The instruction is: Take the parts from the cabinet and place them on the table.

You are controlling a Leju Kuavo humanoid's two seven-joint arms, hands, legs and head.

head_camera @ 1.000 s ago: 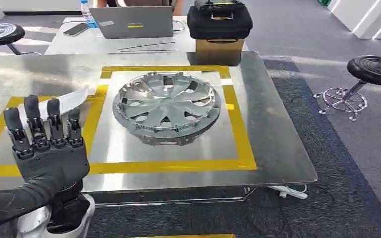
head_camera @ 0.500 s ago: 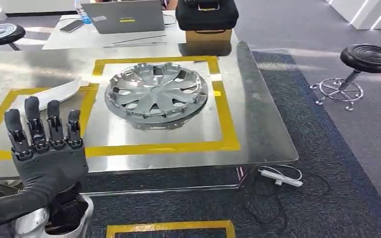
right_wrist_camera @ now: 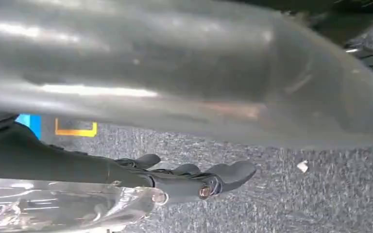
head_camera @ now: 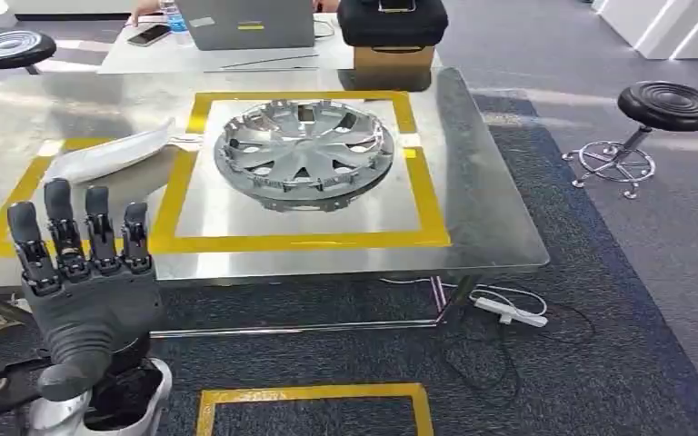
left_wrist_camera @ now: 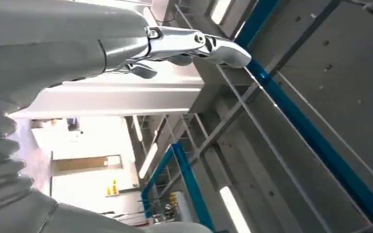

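Silver wheel cover (head_camera: 304,153) lies flat on the steel table (head_camera: 473,182), inner face up, spoke cutouts open, clip tabs showing along the near rim. It sits inside the right-hand yellow tape square (head_camera: 309,240), offset toward the far edge, not touching the tape. Second part: long curved trim piece in clear plastic wrap (head_camera: 114,153), pale, lying flat just left of the wheel cover, apart from it. It lies at a slant in the left-hand tape square, its right end at the yellow strip between the two squares. In the right wrist view a clear-wrapped glossy part (right_wrist_camera: 53,206) sits against the hand; type unclear.
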